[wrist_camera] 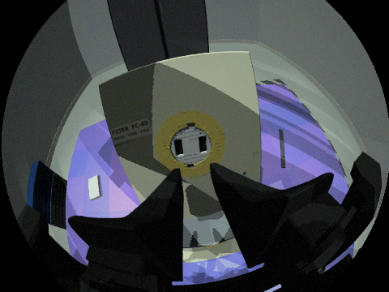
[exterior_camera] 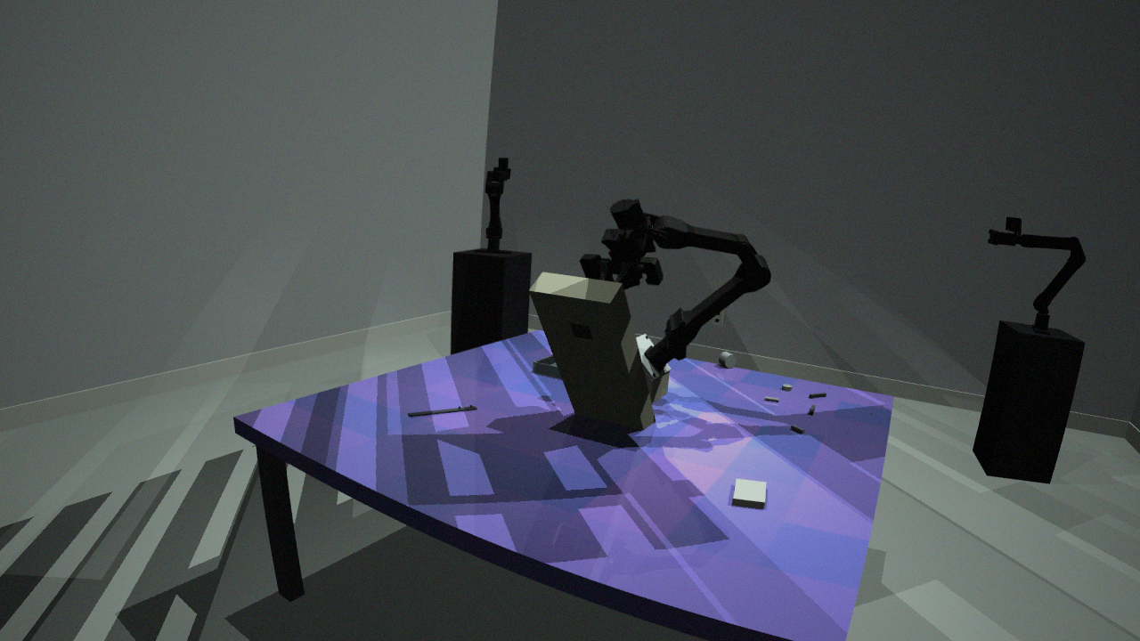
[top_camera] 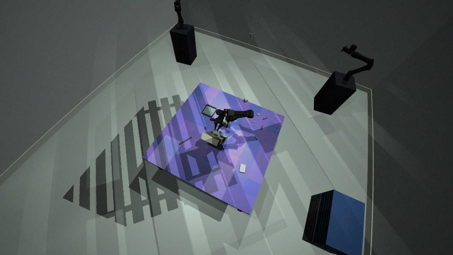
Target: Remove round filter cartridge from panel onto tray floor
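The round grey filter cartridge [wrist_camera: 190,146] sits in the tilted beige service panel [wrist_camera: 227,97] [top_camera: 208,138] [exterior_camera: 585,374], inside a gold ring [wrist_camera: 162,142]. Its two dark slots stand upright, side by side. My gripper [wrist_camera: 194,171] [top_camera: 217,128] is partly open and empty. In the wrist view its fingertips appear just below the cartridge, one towards each side; contact cannot be told. In the exterior view the panel hides the fingertips. A shallow grey tray with a pale rim [wrist_camera: 207,252] shows at the panel's foot, partly behind the fingers.
A dark-rimmed rectangular tray [top_camera: 202,113] [exterior_camera: 545,367] lies on the table. A thin dark bar [top_camera: 185,140] [exterior_camera: 442,411] [wrist_camera: 282,148] and a white block [top_camera: 242,168] [exterior_camera: 749,491] [wrist_camera: 94,187] lie on either side of the panel. Several small parts lie near the far right corner.
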Controlling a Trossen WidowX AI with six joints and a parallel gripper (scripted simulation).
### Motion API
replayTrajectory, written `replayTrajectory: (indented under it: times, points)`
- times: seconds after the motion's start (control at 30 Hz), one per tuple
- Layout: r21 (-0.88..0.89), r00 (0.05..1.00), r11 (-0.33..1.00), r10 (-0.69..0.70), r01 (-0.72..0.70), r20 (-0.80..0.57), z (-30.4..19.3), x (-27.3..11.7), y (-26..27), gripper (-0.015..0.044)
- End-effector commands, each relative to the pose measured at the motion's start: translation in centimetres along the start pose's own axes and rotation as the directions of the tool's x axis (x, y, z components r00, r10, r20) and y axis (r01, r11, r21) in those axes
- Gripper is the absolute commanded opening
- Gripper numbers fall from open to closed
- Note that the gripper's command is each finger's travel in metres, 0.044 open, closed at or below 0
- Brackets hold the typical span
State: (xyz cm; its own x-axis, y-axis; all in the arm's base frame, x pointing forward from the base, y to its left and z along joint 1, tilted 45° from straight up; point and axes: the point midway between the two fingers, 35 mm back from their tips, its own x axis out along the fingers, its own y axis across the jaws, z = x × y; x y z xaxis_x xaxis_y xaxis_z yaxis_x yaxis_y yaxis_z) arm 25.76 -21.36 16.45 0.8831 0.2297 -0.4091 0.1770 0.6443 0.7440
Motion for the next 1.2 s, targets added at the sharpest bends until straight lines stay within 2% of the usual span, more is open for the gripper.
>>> replayTrajectory:
  times: [0.0, 1.17]
  points:
    - [0.014, 1.0, 1.0, 0.001, -0.001, -0.01, -0.3, 0.8, -0.3, 0.0106]
    - [0.013, 1.0, 1.0, 0.005, -0.005, -0.004, -0.4, 5.5, 0.0, 0.0106]
